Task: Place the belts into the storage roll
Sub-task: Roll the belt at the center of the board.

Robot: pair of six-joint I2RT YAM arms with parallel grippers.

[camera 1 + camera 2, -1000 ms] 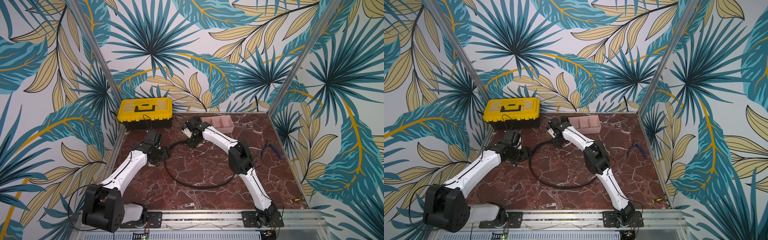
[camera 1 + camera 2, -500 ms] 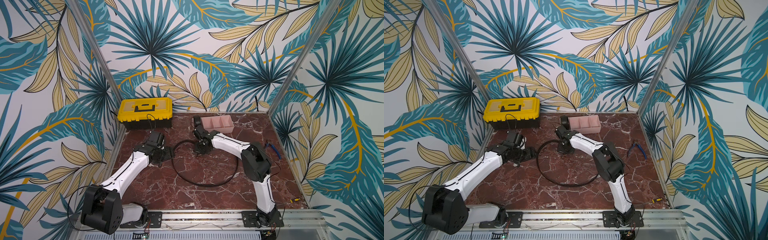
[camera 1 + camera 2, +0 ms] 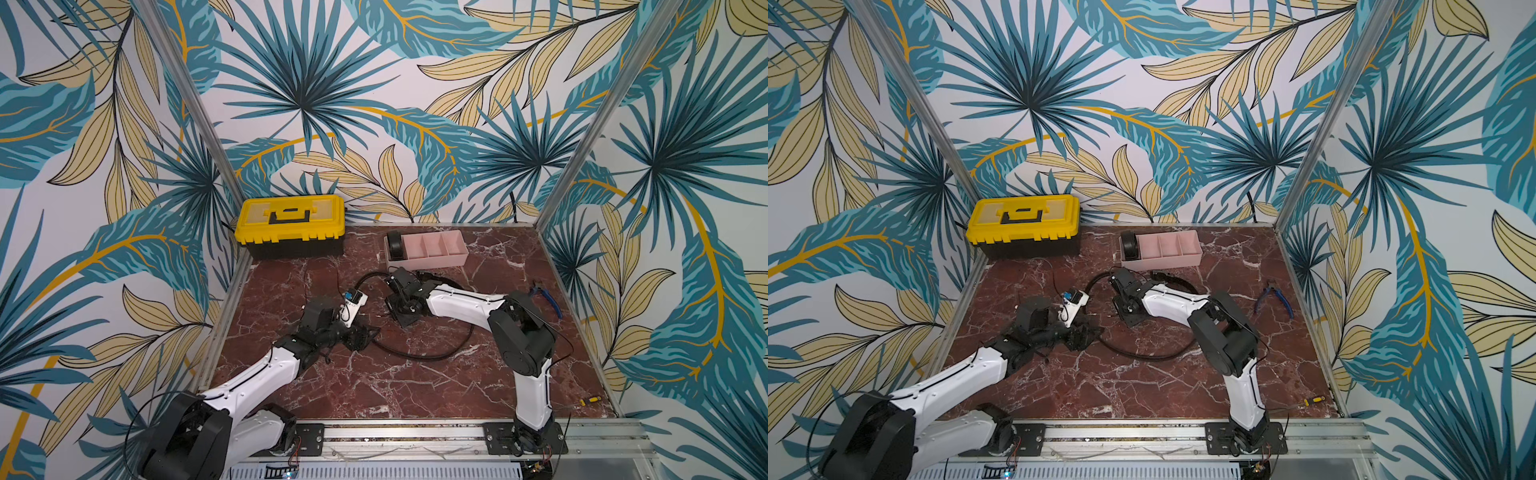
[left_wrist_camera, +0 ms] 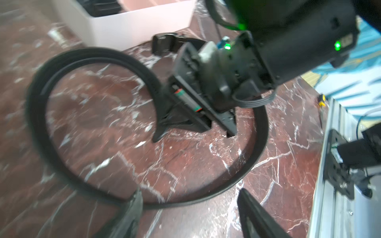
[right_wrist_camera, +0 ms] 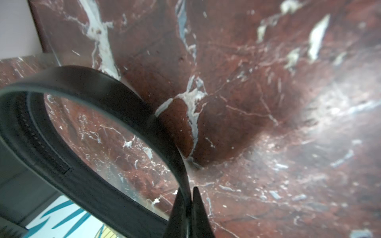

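1. Pinching the loose belt (image 5: 115,92), the right fingers (image 5: 199,212) are closed tight on the strap, which stands on edge between them.
2. In both top views those fingers point down at the desk (image 3: 374,386), in front of the tray (image 3: 451,257) and a little toward its coil end.
3. The loose belt lies as one wide open loop on the desk in front of the tray. Its far arc rises to the right fingers and its near arc sweeps away from the tray.
4. Its buckle (image 4: 162,44) rests on the desk just beside the tray's front wall, outside the tray.
5. The left fingers (image 4: 132,214) are spread wide and hold nothing. They hover well above the desk at the side of the loop toward the toolbox.
6. The strap runs past one left fingertip. The left wrist view is too blurred to show whether they touch.
7. The coiled belt (image 3: 397,245) sits upright in the tray's end compartment, the one nearest the toolbox (image 3: 291,226).
8. The tray stands at the back of the desk with the toolbox beside it, a gap between them.
9. Blue-handled pliers (image 3: 544,297) lie on the desk well apart from the tray, on the side away from the toolbox.
10. A small screwdriver (image 3: 590,400) lies farther still from the tray, at the desk's front corner.
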